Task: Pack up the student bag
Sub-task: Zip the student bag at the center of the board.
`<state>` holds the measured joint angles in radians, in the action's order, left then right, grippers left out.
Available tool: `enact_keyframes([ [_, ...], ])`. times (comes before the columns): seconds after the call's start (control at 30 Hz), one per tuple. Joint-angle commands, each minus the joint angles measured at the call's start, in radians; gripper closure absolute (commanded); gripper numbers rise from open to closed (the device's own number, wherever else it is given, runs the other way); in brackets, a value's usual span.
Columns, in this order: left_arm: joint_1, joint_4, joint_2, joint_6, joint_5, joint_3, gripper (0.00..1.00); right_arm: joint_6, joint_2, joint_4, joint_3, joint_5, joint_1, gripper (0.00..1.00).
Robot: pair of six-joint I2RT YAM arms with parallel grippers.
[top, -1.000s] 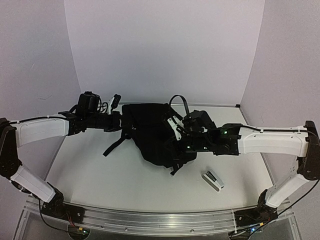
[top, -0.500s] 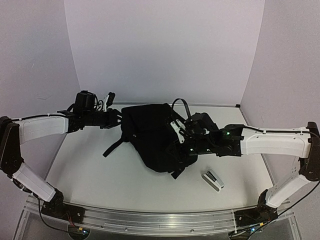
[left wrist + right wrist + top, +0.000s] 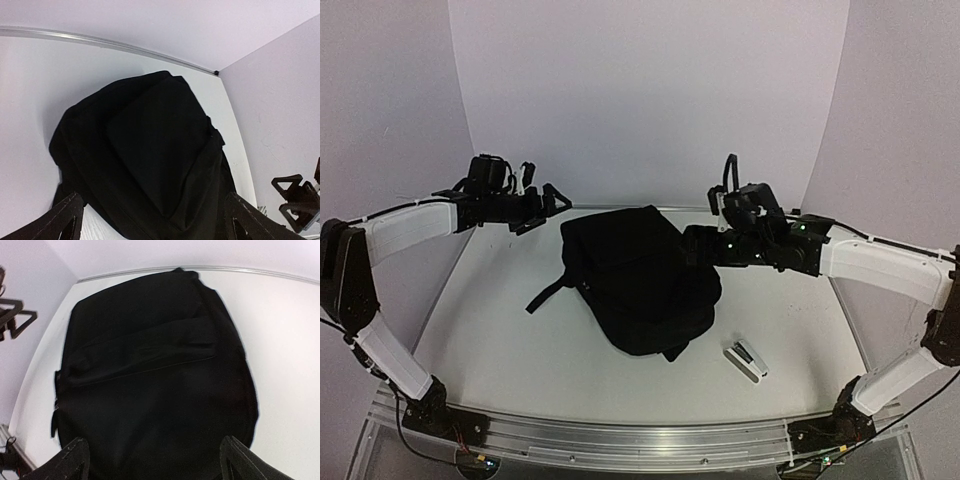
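Observation:
The student bag [image 3: 635,280] is a black fabric backpack lying slumped on the white table, closed side up, with one strap [image 3: 545,292] trailing to its left. It fills the left wrist view [image 3: 150,150] and the right wrist view [image 3: 155,380]. My left gripper [image 3: 542,200] hovers open just off the bag's far left corner, its fingertips [image 3: 67,217] spread wide above the fabric with nothing between them. Over the bag's right edge my right gripper [image 3: 698,245] also stands open and empty, fingertips [image 3: 240,460] wide apart.
A small white and dark object [image 3: 745,360] lies on the table to the right of the bag, near the front. The table [image 3: 500,340] is walled at the back and on both sides. Each wrist view catches the other gripper at its edge.
Both grippers have opened and let go of the bag. The left one drew back to the left, the right one rose to the right, and the bag settled flat.

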<state>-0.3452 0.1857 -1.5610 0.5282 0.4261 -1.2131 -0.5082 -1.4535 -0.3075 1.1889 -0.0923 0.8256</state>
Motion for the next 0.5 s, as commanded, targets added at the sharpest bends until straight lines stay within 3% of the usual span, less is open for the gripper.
enact_keyframes([
  [0.0,0.065,0.095,-0.123,0.003,-0.017,-0.094,0.01,-0.126,-0.027,-0.017,-0.064,0.031,-0.116,0.1],
  [0.23,0.085,0.077,-0.262,0.036,0.074,-0.161,0.03,-0.192,-0.059,0.115,-0.228,0.201,-0.229,0.15],
  [0.33,0.086,0.052,-0.273,0.067,0.096,-0.137,0.09,-0.215,-0.083,0.222,-0.291,0.307,-0.25,0.19],
  [0.47,0.086,-0.025,-0.264,0.122,0.14,-0.064,0.22,-0.221,-0.136,0.32,-0.318,0.409,-0.251,0.35],
])
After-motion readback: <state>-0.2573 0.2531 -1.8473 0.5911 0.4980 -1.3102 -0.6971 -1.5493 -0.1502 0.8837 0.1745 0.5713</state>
